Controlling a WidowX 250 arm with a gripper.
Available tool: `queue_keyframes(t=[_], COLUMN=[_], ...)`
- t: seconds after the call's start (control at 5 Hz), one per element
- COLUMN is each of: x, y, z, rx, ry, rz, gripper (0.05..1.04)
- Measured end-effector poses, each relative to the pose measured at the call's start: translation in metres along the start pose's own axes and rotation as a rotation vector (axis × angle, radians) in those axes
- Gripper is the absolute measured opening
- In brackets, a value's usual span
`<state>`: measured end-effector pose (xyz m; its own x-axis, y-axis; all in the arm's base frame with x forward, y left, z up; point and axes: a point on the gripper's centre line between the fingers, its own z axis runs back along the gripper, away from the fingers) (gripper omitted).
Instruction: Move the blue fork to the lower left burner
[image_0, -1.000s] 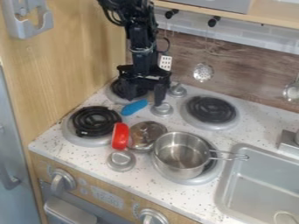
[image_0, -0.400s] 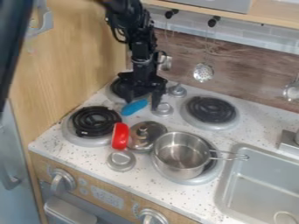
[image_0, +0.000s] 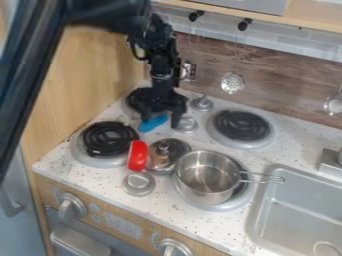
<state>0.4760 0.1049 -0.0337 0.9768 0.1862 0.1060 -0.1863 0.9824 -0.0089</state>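
My hand (image_0: 161, 121) is open, its fingers (image_0: 177, 117) well parted, with nothing I can see gripped. They point down by the upper left burner (image_0: 135, 100) because the blue fork (image_0: 154, 123) lies just in front of it on the bench (image_0: 167, 204). That spread seems meant to straddle the blue end before I close. Then I should lift before crossing to the lower left burner (image_0: 107, 138), since the red thing (image_0: 137, 155) sits close beside it.
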Motion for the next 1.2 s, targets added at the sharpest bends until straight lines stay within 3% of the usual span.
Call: queue_keyframes(t=[0.2, 0.6, 0.8, 1.0, 1.2], x=[0.000, 0.001, 0.002, 0.000, -0.002], y=[0.005, 0.005, 0.008, 0.008, 0.006], z=[-0.014, -0.017, -0.022, -0.023, -0.024], rx=[0.009, 0.000, 0.005, 0.004, -0.004], ry=[0.040, 0.049, 0.060, 0.074, 0.081], rz=[0.006, 0.002, 0.004, -0.010, -0.025], gripper=[0.998, 0.939, 0.643, 0.473, 0.444])
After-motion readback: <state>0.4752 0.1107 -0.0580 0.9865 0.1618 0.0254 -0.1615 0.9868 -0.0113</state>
